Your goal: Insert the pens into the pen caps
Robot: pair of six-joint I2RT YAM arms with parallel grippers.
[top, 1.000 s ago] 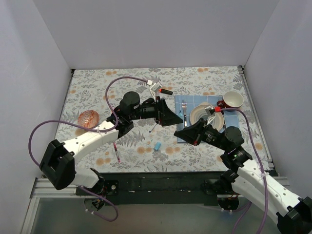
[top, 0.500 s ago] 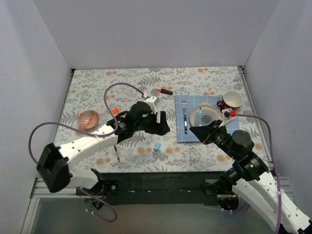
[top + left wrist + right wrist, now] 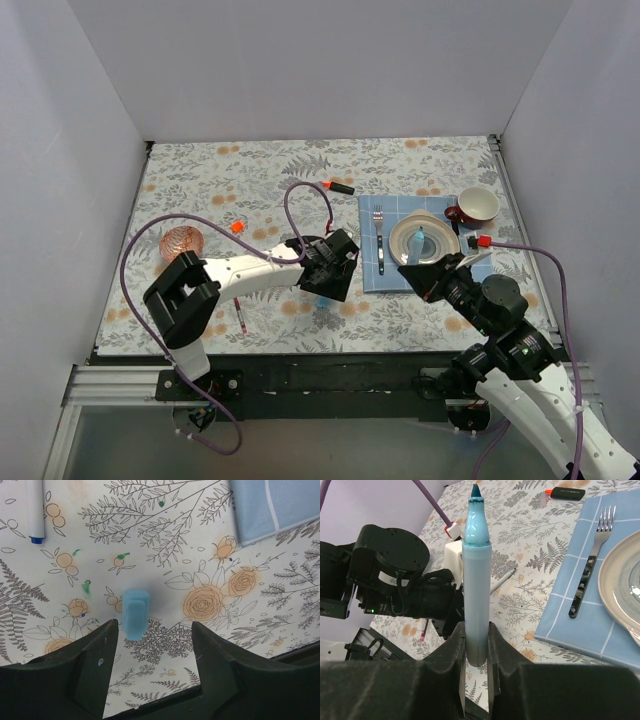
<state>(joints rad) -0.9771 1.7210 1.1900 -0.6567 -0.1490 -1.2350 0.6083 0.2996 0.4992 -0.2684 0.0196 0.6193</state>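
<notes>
Pinching the blue marker point(image 3: 474, 580) by its tail, the right gripper point(image 3: 476, 639) holds it with the bare tip pointing to frame top, probably so a cap can be pushed on. The left gripper point(image 3: 152, 632) hangs with jaws spread. The blue cap point(image 3: 135, 614) lies on the table point(image 3: 250, 630) just beyond them, low centre, seemingly lined up for a grasp. A white pen point(image 3: 35, 507) lies upper left. At right, the plate point(image 3: 397, 240) on the mat point(image 3: 372, 270) looks bare, and the mug point(image 3: 478, 203) looks empty.
</notes>
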